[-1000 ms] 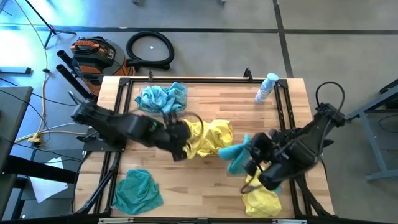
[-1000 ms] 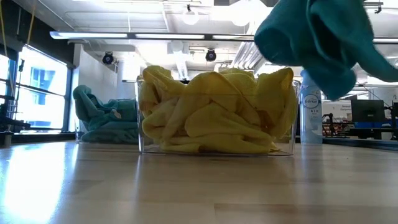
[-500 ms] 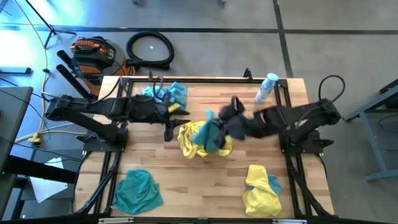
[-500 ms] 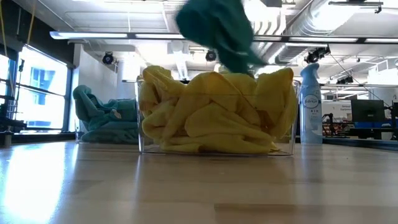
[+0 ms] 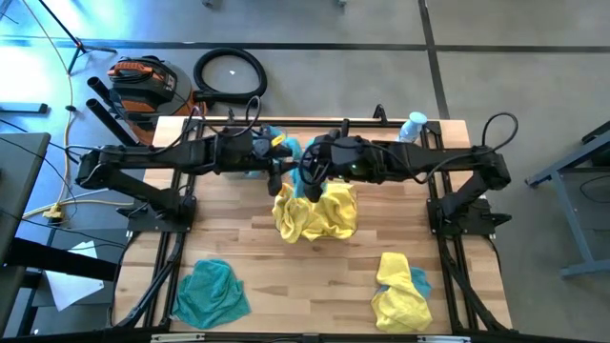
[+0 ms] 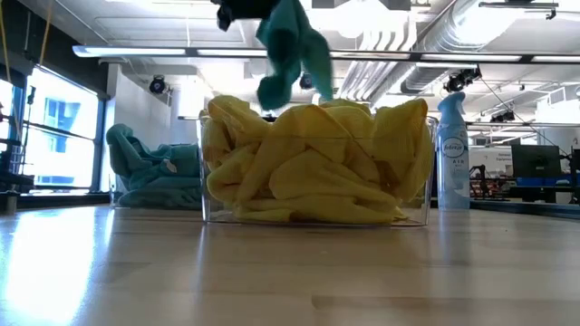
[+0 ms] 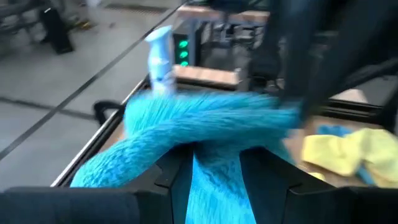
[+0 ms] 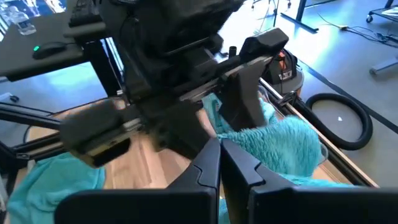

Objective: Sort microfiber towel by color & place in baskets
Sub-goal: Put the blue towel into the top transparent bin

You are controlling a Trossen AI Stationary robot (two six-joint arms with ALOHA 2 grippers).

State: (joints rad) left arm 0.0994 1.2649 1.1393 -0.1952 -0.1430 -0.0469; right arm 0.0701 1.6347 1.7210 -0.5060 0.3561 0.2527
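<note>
While pinched in the fully closed right claw (image 5: 310, 174): one teal towel (image 6: 292, 50), hanging in the air above the far side of the yellow-filled basket (image 6: 207, 213) at mid-surface.

Left claw (image 5: 276, 164): just beside the right one, toward the far edge; fingers (image 7: 171, 177) standing partly apart, teal cloth showing between them in the left wrist view; whether touching that cloth, cannot tell.

Teal basket (image 6: 118, 201): toward the far left corner, holding teal towels, largely hidden under the left arm from above.

Unsorted: loose teal towel (image 5: 212, 291) near the near left corner; mixed yellow-and-teal heap (image 5: 400, 293) near the near right corner.

Spray bottle (image 5: 412, 127): far right corner, no part of the sorting.

Step in hand, by judgement: carrying teal cloth across to the teal basket.

Next move calls for: left claw to take over the towel, then release it over the teal basket; right claw to clear out of the way.
</note>
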